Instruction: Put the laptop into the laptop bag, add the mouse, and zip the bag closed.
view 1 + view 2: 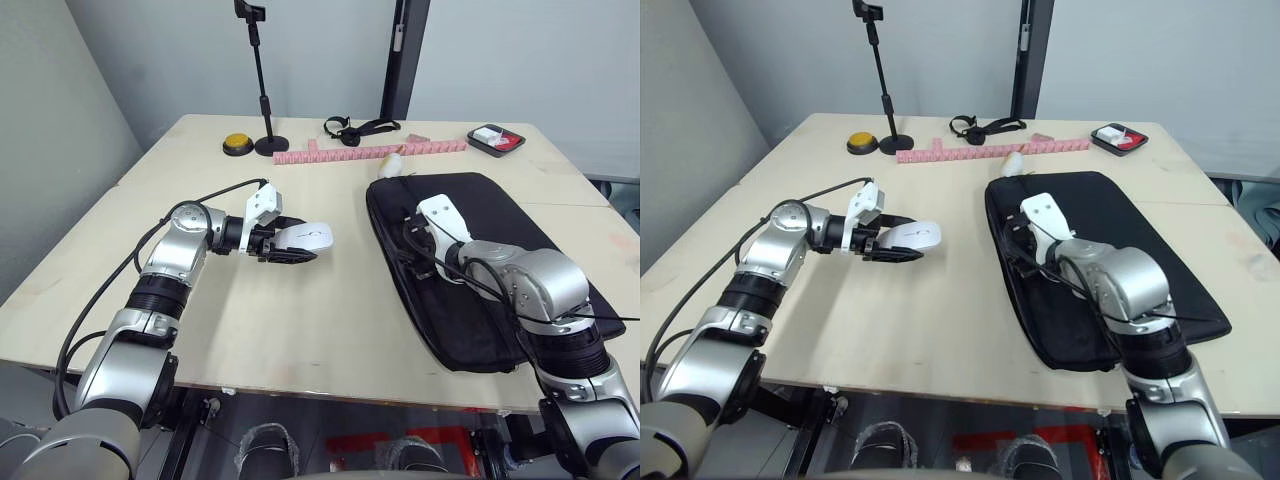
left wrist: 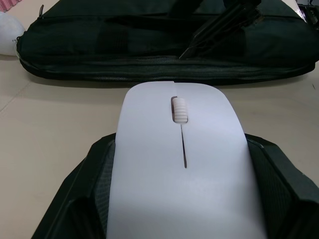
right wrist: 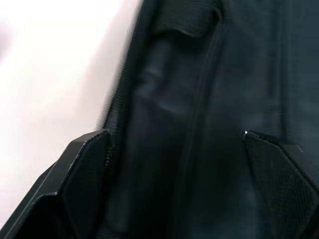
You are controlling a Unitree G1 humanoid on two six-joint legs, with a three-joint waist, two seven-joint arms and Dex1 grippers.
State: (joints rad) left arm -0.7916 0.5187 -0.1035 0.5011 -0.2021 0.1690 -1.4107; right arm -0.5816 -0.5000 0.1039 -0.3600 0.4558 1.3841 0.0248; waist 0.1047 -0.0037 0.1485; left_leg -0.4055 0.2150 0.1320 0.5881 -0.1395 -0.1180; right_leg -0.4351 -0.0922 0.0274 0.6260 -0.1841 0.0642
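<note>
Holding the mouse (image 1: 311,236) between its black fingers (image 1: 283,256), the left gripper (image 1: 291,242) carries it above the bare surface (image 1: 300,320), well to the left of the laptop bag (image 1: 510,240). That bag lies flat and black on the surface. The right gripper (image 1: 412,245) sits at the bag's left edge, its fingers (image 3: 82,169) spread wide over the dark fabric by the zipper seam, gripping nothing. Just beyond the bag's far left corner rests a small white toy (image 1: 392,166), with a pink strip (image 1: 370,152) behind it.
</note>
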